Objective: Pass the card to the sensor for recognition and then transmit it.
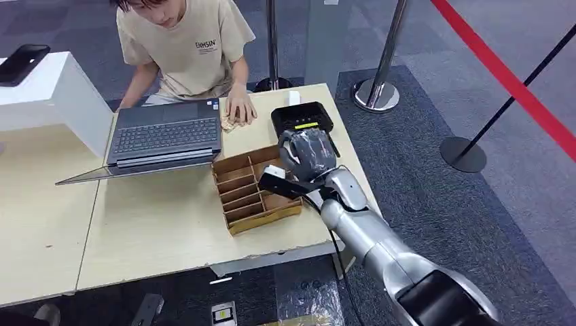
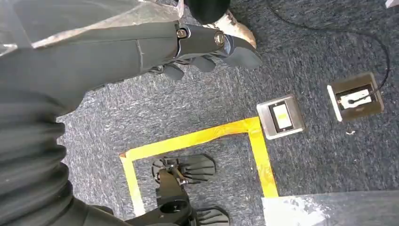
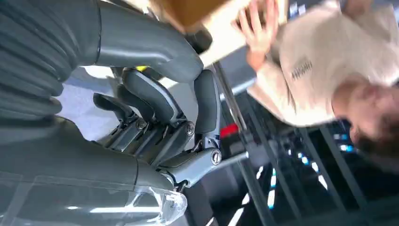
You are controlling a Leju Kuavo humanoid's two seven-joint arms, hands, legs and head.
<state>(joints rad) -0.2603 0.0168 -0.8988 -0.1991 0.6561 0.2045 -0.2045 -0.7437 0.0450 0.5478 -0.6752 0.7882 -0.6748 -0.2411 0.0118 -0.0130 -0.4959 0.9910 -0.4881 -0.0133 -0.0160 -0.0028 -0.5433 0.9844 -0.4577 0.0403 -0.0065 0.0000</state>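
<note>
Right hand [image 1: 307, 155] raised at frame centre, just below the black card sensor [image 1: 302, 117] and over the upper right corner of the brown cardboard divider tray [image 1: 253, 190]; fingers curled inward in the right wrist view [image 3: 155, 99]; whether holding a card, cannot tell. Left hand [image 2: 207, 47] hanging above grey carpet and yellow floor tape [image 2: 197, 139], fingers slightly curled, holding nothing. Open laptop [image 1: 165, 136] at upper left of the table [image 1: 156, 231]; person's hand [image 1: 240, 109] resting beside it.
</note>
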